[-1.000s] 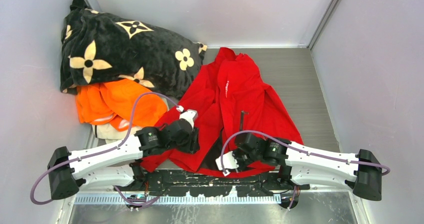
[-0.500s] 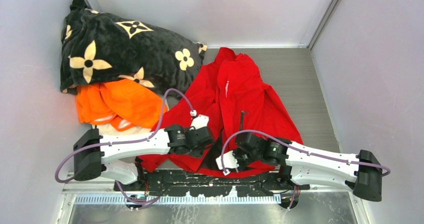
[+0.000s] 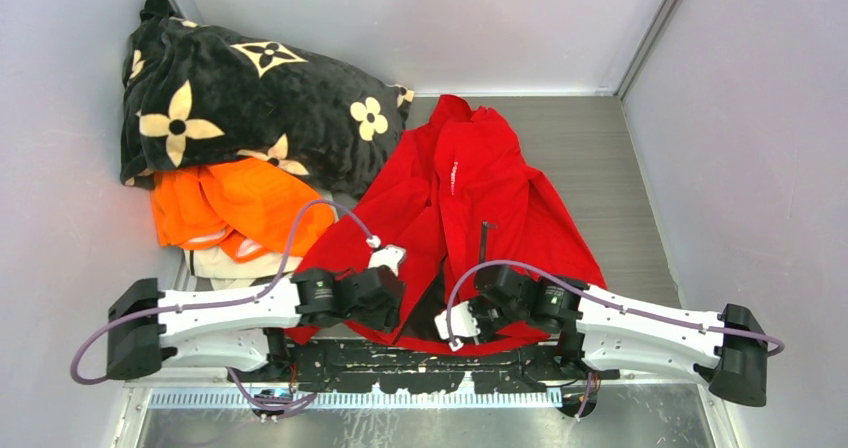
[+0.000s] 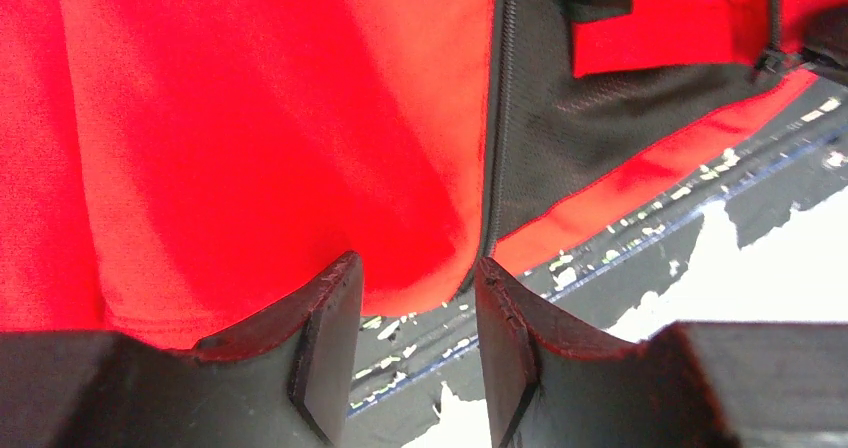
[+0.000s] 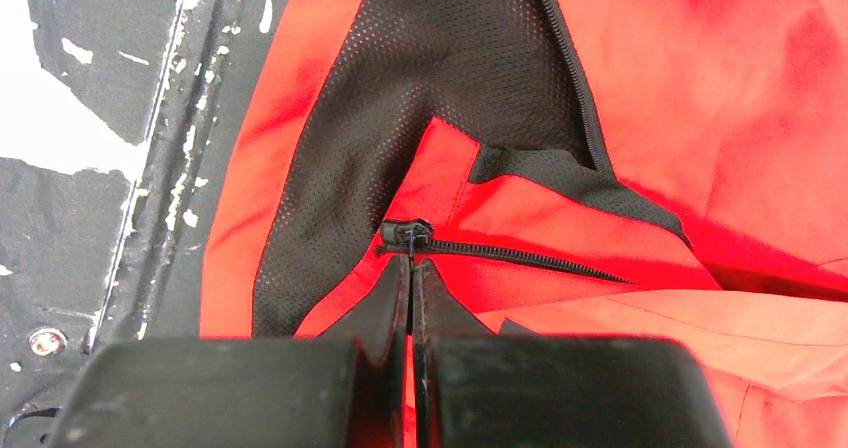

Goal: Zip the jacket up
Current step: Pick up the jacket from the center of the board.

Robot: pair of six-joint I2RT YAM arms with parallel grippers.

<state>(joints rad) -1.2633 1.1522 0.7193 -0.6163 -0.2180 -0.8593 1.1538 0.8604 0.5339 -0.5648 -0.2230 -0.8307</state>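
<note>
The bright red jacket (image 3: pixel 480 193) lies open on the table, its dark mesh lining (image 5: pixel 400 98) showing at the near hem. My right gripper (image 5: pixel 410 268) is shut on the pull tab of the black zipper slider (image 5: pixel 405 235), at the bottom of one zipper track (image 5: pixel 530 258). In the top view it (image 3: pixel 468 315) sits over the hem's middle. My left gripper (image 4: pixel 415 288) is open, its jaws astride the bottom corner of the other front panel, beside the free zipper edge (image 4: pixel 500 118). It is not touching the cloth. In the top view it (image 3: pixel 388 303) is just left of the right gripper.
A black flower-patterned blanket (image 3: pixel 240 98) and an orange garment (image 3: pixel 235 208) lie at the back left, touching the jacket's sleeve. A black mat with peeling paint (image 3: pixel 420 353) runs under the near hem. Grey walls close in on three sides.
My left gripper has moved from over the left front panel down toward the near hem corner. The right gripper has stayed shut at the zipper slider.
</note>
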